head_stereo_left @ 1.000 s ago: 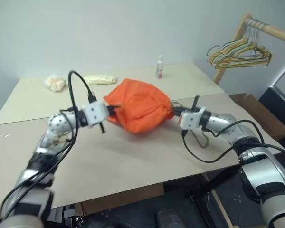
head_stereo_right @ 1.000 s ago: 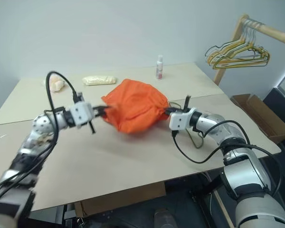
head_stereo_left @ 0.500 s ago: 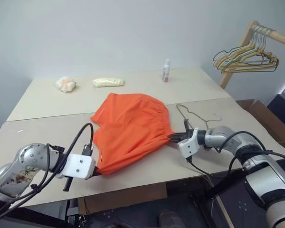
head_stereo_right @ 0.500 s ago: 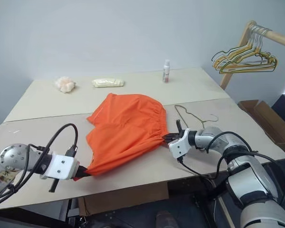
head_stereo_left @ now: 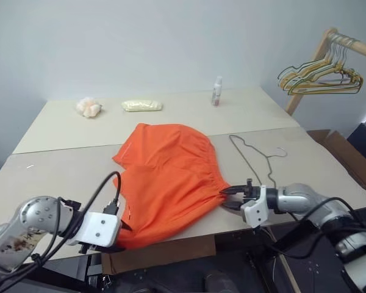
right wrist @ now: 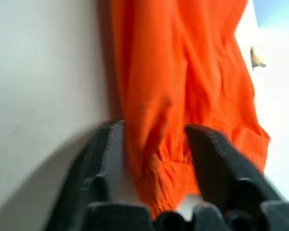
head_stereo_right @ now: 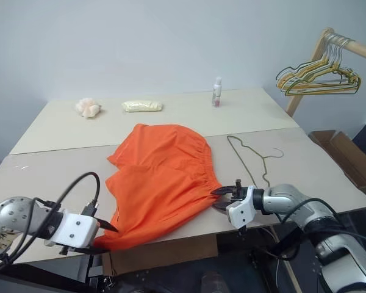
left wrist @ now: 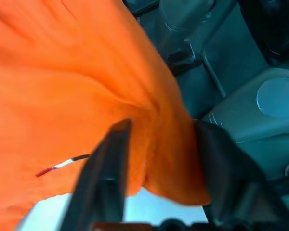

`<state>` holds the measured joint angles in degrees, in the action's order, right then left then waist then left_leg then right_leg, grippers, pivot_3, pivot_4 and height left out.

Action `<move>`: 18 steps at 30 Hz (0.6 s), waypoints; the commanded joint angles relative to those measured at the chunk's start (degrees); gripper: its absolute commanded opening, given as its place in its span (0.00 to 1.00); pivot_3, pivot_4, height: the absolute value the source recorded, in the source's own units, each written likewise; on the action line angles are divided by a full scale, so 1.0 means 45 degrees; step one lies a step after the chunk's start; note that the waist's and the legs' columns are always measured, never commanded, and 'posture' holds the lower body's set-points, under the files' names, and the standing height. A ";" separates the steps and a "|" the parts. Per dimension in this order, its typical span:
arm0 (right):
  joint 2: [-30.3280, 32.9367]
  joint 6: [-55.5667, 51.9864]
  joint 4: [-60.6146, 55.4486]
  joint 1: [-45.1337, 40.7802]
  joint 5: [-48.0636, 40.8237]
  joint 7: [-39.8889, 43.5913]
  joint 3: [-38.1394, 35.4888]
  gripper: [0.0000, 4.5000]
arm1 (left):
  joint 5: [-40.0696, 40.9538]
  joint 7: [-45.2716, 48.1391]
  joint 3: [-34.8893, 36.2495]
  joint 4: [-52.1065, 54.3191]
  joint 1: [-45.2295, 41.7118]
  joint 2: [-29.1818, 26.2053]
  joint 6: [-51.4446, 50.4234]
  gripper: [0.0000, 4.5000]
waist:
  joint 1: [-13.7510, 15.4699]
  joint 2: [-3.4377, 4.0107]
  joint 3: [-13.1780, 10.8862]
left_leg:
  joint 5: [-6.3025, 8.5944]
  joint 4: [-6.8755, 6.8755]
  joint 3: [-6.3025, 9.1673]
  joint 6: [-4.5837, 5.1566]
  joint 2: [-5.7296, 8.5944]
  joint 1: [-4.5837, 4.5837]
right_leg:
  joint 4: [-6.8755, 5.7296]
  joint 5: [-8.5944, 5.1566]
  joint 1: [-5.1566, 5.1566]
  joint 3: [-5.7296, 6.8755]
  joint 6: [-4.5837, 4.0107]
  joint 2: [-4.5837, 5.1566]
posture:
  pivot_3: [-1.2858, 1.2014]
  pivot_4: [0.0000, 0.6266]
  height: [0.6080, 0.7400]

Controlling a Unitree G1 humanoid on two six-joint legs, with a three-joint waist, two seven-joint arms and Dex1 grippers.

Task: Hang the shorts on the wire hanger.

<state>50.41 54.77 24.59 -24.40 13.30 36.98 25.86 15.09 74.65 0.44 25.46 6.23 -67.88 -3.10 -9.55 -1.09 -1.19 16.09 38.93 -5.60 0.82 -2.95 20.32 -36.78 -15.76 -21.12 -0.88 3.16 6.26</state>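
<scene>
A pale beige table (head_stereo_left: pixel 61 177), seamed across its middle, is seen carrying the shorts (head_stereo_left: pixel 168 177), spread flat and reaching its near edge. The wire hanger (head_stereo_left: pixel 256 159) is laid just beside them. Along the far edge, well apart, a crumpled pale lump (head_stereo_left: pixel 88 108), a yellowish packet (head_stereo_left: pixel 142 105) and a small upright bottle (head_stereo_left: pixel 218 91) are found.

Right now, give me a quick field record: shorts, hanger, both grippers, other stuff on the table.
shorts: spread flat on the table, one corner over the near edge
hanger: flat on the table beside the shorts, bare
left gripper: open, fabric between the fingers
right gripper: open, waistband corner between the fingers
far side: bottle, two small pale items
rack: coloured hangers, off the table
</scene>
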 commanded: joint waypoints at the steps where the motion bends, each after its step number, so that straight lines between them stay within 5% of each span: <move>1: 0.1094 -0.2633 -0.2334 0.1176 -0.2828 0.0759 -0.1718 0.83 | 0.1917 0.0386 0.1485 -0.0112 -0.0545 0.0060 -0.0902 0.81 | 0.0129 -0.0003 -0.0002 | 0.0001 0.0000 0.0000 0.0002 -0.0001 -0.0001 | 0.0002 0.0000 0.0001 0.0001 0.0000 0.0002 | 0.48 0.00 1.00; 4: 0.1633 -0.7105 -0.4355 0.2516 -0.5065 0.0762 -0.3447 1.00 | 0.3130 -0.0432 0.2036 -0.0537 -0.1754 0.0840 -0.1967 1.00 | 0.0357 -0.0005 -0.0002 | 0.0001 0.0001 0.0004 0.0003 -0.0005 0.0001 | 0.0000 -0.0001 0.0003 0.0007 0.0001 0.0003 | 0.48 0.00 1.00; 11: 0.1171 -1.8190 -0.5781 0.1999 -0.5731 -0.0888 -0.5136 1.00 | 0.5250 -0.2377 0.1537 -0.0512 -0.4796 0.3217 -0.4801 1.00 | 0.0611 -0.0005 0.0007 | 0.0003 0.0007 -0.0005 0.0003 0.0015 0.0018 | 0.0001 0.0002 -0.0006 0.0011 0.0002 -0.0001 | 0.46 0.00 1.00; 18: -0.0043 -2.3518 -0.4292 0.0169 -0.5333 -0.1077 -0.4509 1.00 | 0.5356 -0.2389 0.0943 -0.0697 -0.5953 0.4158 -0.5401 1.00 | 0.0523 -0.0006 0.0006 | 0.0003 0.0006 0.0002 0.0005 0.0029 0.0038 | 0.0015 0.0002 -0.0017 0.0010 0.0002 -0.0011 | 0.46 0.00 1.00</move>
<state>50.48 -47.67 4.46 -21.50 -10.54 32.12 6.23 38.60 64.07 4.48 22.35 -18.95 -49.33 -27.18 -7.20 -1.12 -1.16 16.11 38.95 -5.60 0.84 -2.82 20.49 -36.70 -15.75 -21.19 -0.84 3.17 6.21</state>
